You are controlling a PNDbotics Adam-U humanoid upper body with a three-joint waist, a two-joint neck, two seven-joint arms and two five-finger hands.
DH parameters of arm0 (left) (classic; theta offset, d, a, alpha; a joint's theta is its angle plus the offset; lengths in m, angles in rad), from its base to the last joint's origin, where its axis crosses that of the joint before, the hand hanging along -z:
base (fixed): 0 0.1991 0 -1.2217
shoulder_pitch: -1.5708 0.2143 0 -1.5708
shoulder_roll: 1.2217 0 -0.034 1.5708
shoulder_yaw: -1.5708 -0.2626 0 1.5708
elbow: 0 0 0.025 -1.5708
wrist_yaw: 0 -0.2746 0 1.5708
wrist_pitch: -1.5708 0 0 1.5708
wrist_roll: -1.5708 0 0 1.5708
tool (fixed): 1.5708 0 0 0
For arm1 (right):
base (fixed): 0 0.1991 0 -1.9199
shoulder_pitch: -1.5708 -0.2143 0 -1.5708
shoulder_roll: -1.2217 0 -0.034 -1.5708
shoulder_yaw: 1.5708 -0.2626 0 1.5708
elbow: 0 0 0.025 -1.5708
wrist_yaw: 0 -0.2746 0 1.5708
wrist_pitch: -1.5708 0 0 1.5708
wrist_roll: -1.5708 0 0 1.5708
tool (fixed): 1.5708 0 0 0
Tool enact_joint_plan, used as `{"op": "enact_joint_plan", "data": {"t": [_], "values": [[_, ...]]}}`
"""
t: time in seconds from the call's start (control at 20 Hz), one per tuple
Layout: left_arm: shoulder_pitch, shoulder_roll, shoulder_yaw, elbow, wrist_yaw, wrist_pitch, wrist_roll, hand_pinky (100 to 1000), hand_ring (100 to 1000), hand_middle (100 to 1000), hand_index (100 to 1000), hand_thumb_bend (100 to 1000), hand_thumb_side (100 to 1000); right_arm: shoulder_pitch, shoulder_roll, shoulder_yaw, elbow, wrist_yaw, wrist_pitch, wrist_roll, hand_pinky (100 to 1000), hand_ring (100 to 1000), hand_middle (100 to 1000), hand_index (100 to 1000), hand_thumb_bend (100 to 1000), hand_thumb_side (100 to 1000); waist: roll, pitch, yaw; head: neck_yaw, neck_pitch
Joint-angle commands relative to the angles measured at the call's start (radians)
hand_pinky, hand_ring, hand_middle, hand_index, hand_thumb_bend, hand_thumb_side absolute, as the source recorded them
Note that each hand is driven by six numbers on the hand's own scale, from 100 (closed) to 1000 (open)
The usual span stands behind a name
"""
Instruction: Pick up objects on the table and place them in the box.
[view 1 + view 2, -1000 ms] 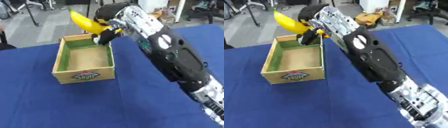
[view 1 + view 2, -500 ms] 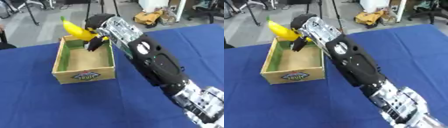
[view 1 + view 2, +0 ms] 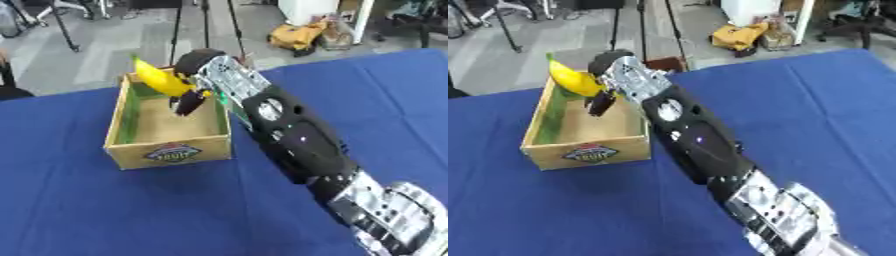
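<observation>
The right hand (image 3: 194, 95) has its fingers curled round a yellow banana (image 3: 160, 78), held above the far side of the box (image 3: 168, 151). The box's floor shows bare on the blue worktop (image 3: 105, 210).

A: What lies beyond the blue surface (image 3: 105, 210)?

B: Grey floor (image 3: 96, 65), dark stand legs (image 3: 61, 30) at the left, a yellow bag (image 3: 297, 36) beside white furniture (image 3: 315, 10).

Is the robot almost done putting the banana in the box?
Almost. The picking up looks done: the right hand holds the banana above the open box. In hand now is getting it inside. Left to do: lower it and let go. The box floor looks bare, and the blue table shows nothing else to collect.
</observation>
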Motion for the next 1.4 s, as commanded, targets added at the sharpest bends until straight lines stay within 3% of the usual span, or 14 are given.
{"op": "enact_joint_plan", "data": {"t": [0.05, 0.55, 0.6, 0.95, 1.4], "values": [[-0.009, 0.014, -0.002, -0.02, 0.002, -0.001, -0.005, 358, 745, 835, 877, 144, 981, -0.023, 0.007, -0.019, 0.017, 0.012, 0.005, -0.025, 648, 815, 756, 736, 100, 718, 0.001, -0.017, 0.003, -0.003, -0.012], [-0.008, 0.014, -0.003, -0.02, 0.003, -0.002, -0.008, 358, 745, 835, 877, 143, 980, -0.023, 0.021, -0.025, 0.036, 0.005, 0.01, -0.054, 655, 824, 752, 743, 100, 727, 0.002, -0.017, 0.004, -0.004, -0.016], [-0.007, 0.013, -0.003, -0.02, 0.003, -0.002, -0.008, 357, 745, 835, 877, 141, 979, -0.023, 0.023, -0.025, 0.037, 0.004, 0.009, -0.054, 686, 845, 797, 828, 100, 769, 0.002, -0.017, 0.004, -0.004, -0.016], [-0.008, 0.014, -0.003, -0.02, 0.004, -0.002, -0.01, 358, 745, 835, 877, 143, 979, -0.025, 0.032, -0.03, 0.05, 0.006, 0.0, -0.031, 724, 881, 864, 920, 100, 738, 0.001, -0.017, 0.005, -0.004, -0.019], [-0.009, 0.015, -0.002, -0.02, 0.004, -0.002, -0.01, 358, 745, 835, 877, 142, 980, -0.029, 0.05, -0.05, 0.095, 0.025, 0.008, 0.005, 749, 900, 897, 929, 100, 709, -0.001, -0.016, 0.007, -0.006, -0.021]]}}
